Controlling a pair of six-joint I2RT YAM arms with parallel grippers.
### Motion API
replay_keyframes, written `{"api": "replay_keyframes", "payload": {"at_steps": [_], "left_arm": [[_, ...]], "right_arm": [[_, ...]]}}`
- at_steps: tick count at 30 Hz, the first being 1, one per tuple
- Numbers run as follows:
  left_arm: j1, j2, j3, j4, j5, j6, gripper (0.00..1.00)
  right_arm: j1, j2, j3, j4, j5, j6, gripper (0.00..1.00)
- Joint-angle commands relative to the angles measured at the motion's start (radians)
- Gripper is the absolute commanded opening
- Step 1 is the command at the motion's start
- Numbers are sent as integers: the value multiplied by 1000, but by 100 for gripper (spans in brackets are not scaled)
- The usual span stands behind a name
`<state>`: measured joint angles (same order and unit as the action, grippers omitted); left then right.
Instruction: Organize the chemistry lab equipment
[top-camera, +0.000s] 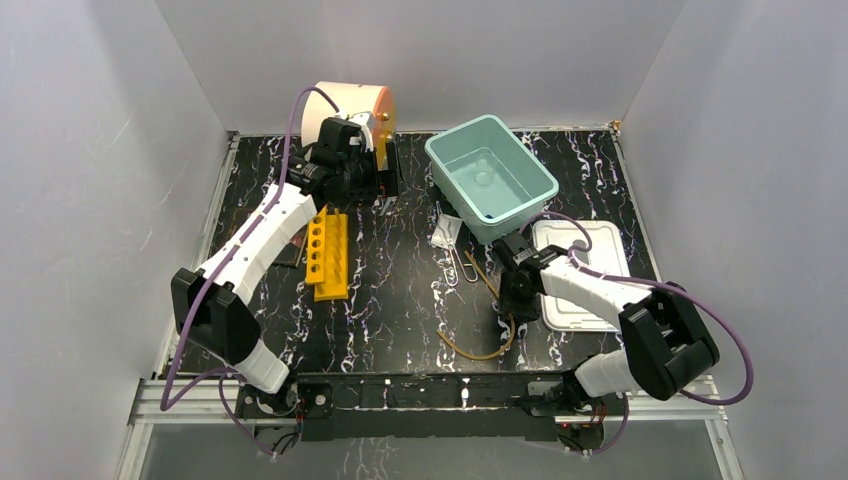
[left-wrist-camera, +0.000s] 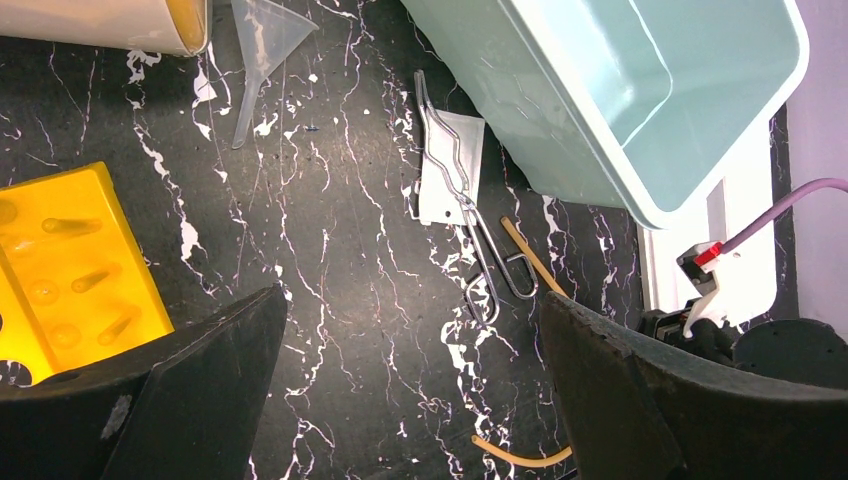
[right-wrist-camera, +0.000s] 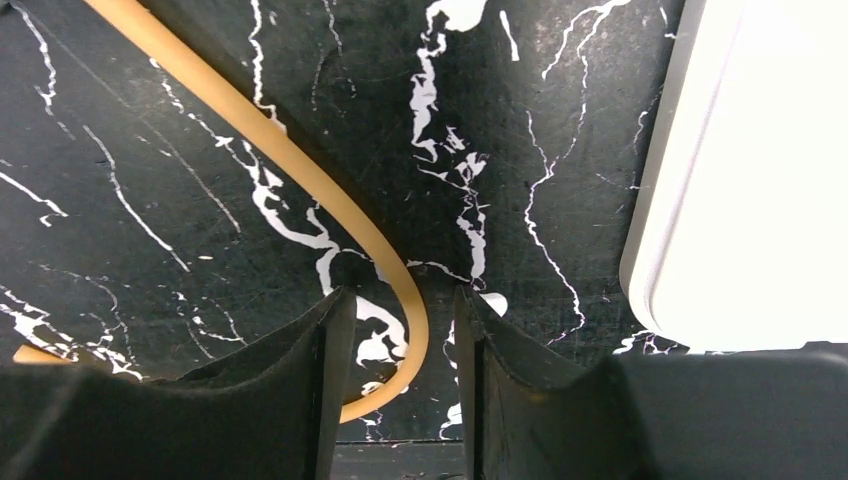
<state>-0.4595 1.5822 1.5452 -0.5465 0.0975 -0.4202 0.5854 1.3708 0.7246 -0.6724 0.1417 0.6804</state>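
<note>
The tan rubber loop (top-camera: 478, 352) lies on the black marbled table at front centre. My right gripper (top-camera: 514, 303) is down at the table over its right side. In the right wrist view the loop (right-wrist-camera: 250, 150) curves between the two fingers of the right gripper (right-wrist-camera: 400, 300); the jaws stand a little apart, not clamped on it. My left gripper (top-camera: 352, 165) is raised at the back left by the cream drum, jaws wide open and empty (left-wrist-camera: 412, 296). The yellow tube rack (top-camera: 328, 255) lies left of centre. The clear funnel (left-wrist-camera: 262, 40) and metal tongs (left-wrist-camera: 470, 215) lie on the table.
A teal bin (top-camera: 490, 178) stands at back centre-right, with a small round item inside. A white lid (top-camera: 580, 272) lies right of my right gripper. The cream drum (top-camera: 352, 105) stands at the back left. A small clear bag (top-camera: 447, 232) lies under the tongs. White walls enclose the table.
</note>
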Motion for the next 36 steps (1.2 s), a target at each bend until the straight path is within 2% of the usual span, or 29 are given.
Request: {"api": "replay_keyframes", "payload": {"at_steps": [1, 7, 9, 16, 24, 28, 33, 36], "left_arm": [[1, -27, -4, 8, 11, 0, 98], [1, -17, 3, 13, 13, -1, 98], [1, -10, 9, 13, 11, 0, 98], [1, -3, 40, 23, 14, -19, 98], [1, -42, -46, 53, -10, -59, 98], [3, -52, -75, 70, -39, -103, 98], [21, -64, -92, 137, 130, -204, 98], [21, -94, -152, 212, 163, -248, 98]], "right_arm": [[6, 3, -21, 25, 37, 25, 48], [8, 34, -42, 41, 39, 21, 39], [7, 55, -48, 51, 50, 17, 33], [15, 112, 17, 45, 116, -47, 0], [22, 11, 135, 61, -22, -195, 0], [24, -124, 151, 115, -130, -245, 0], [23, -221, 196, 82, -149, -266, 0], [24, -224, 270, 57, -178, -299, 0]]}}
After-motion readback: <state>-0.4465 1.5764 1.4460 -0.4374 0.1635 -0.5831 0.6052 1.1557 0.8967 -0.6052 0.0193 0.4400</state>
